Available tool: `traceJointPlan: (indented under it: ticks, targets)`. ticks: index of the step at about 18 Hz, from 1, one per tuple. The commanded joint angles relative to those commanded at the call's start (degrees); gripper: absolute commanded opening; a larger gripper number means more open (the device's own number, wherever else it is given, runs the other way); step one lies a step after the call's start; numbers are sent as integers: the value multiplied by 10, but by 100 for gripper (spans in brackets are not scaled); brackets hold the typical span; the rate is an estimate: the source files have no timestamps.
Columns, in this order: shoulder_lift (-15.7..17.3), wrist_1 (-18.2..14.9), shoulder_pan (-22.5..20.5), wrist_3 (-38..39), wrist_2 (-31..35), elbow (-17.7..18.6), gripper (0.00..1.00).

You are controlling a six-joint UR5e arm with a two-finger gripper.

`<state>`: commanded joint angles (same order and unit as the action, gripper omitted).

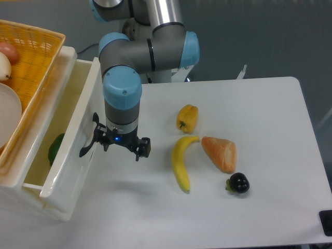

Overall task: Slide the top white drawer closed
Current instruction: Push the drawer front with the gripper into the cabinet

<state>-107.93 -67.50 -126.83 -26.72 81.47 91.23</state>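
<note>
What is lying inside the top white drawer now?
Inside the top white drawer a green fruit shows, perhaps a lime. The white cabinet top covers the drawer's rear part.

I see a white table filling most of the frame. Near its centre lies a banana, with a yellow pepper just above it. To the right of the banana is an orange wedge-shaped piece, and just below that a dark round fruit. At upper left sits an orange wicker basket.
</note>
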Motion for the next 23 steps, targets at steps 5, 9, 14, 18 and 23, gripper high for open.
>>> traceJointPlan:
  ticks: [5,9,14,18,23]
  targets:
    - [-4,1,6,-1,-1,0,100]
    - [-4,1,13,0,-1,0,100]
    - [-3,1,22,0,-1,0,100]
    - [-1,1,23,0,-1,0,100]
    - [-1,1,33,0,0,0,100]
